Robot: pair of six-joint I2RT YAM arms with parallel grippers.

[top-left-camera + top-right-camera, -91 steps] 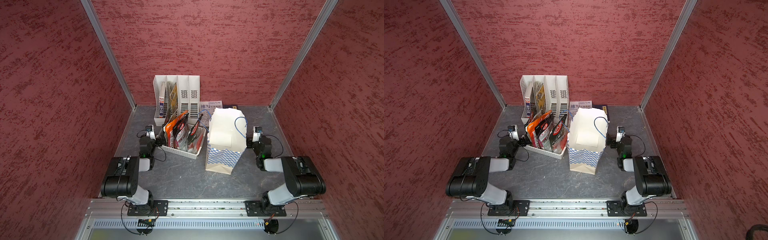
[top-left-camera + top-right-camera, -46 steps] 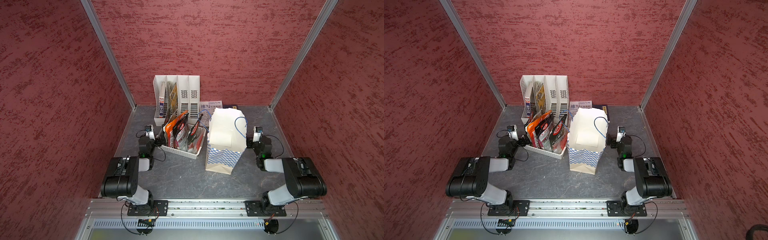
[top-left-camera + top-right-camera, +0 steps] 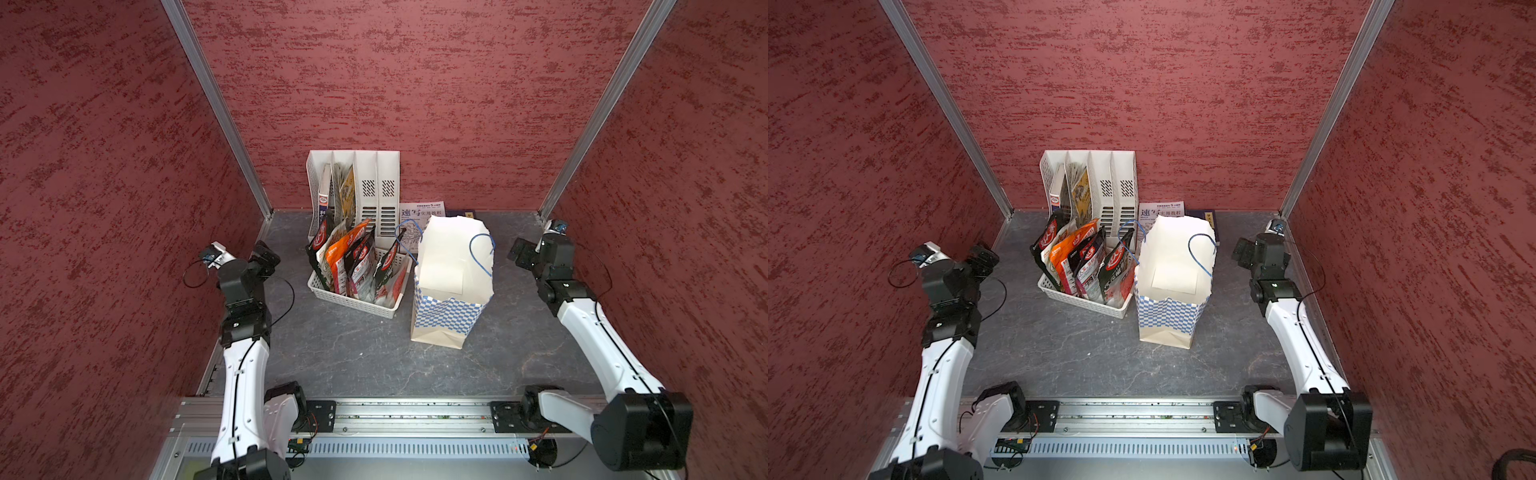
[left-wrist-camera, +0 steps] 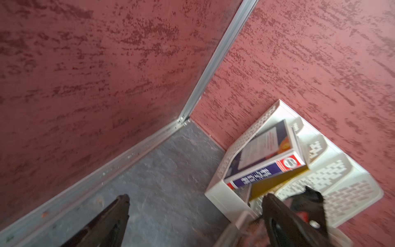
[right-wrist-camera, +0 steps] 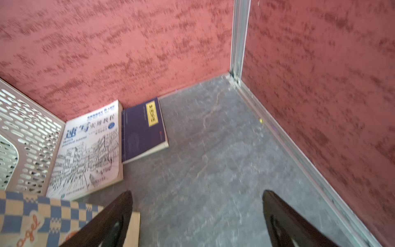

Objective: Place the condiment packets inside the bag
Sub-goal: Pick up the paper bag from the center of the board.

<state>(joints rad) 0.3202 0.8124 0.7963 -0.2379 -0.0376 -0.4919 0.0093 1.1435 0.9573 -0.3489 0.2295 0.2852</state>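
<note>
Several condiment packets in orange, red and black stand upright in a white basket. Right beside it the blue-and-white checkered bag stands open, its white inside showing nothing. My left gripper hangs open left of the basket, holding nothing. A black packet's corner shows past one finger. To the right of the bag my right gripper is open and empty, with the bag's checkered side next to one finger.
A white slotted file holder with books stands at the back wall behind the basket. Two books lie flat behind the bag. Red walls close in on three sides, near both grippers.
Both arms have lifted from their low folded posture, raising the grippers beside the basket and the bag. Both stay open. The leftmost packets have shifted left; basket and bag have not moved.
</note>
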